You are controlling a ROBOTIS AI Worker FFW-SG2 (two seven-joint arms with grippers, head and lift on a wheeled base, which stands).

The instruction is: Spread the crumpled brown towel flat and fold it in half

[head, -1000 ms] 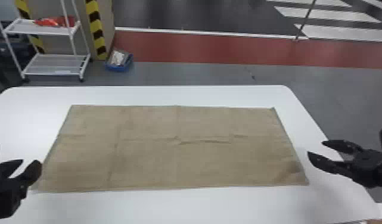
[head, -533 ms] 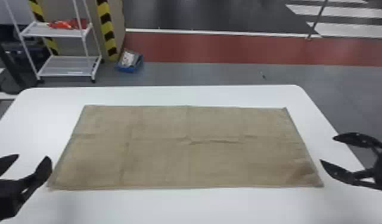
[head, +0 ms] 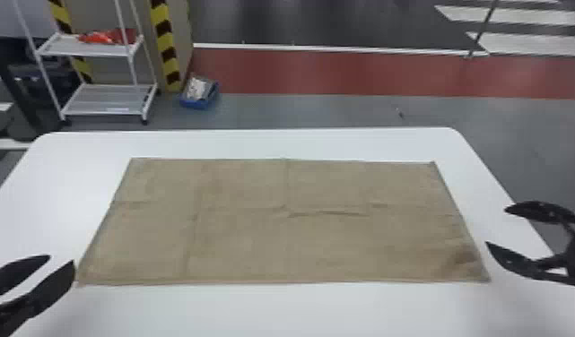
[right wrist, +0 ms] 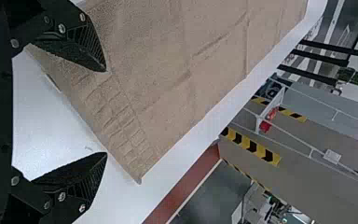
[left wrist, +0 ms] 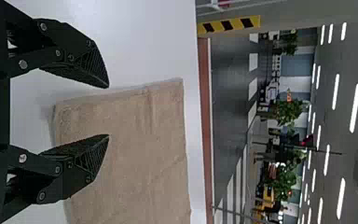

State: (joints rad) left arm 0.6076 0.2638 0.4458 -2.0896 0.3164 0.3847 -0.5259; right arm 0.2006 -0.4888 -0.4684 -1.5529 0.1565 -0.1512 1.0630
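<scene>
Our left pincer [head: 62, 260] gapes just beside the near left corner of the brown towel [head: 254, 242], which lies flat, lightly creased, on the white counter [head: 299, 309]. Beyond, we see a white cart [head: 98, 99] holding something red [head: 106, 36], then a blue box [head: 196, 105]. Our right pincer [head: 496, 226] hangs open near the towel's right edge.

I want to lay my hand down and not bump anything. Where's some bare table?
The white table is bare along the brown towel's near side, and between its far side and the table's far edge. It's crowded by the towel's near left corner, at the left tool, and beside its right side, at the right tool.
</scene>
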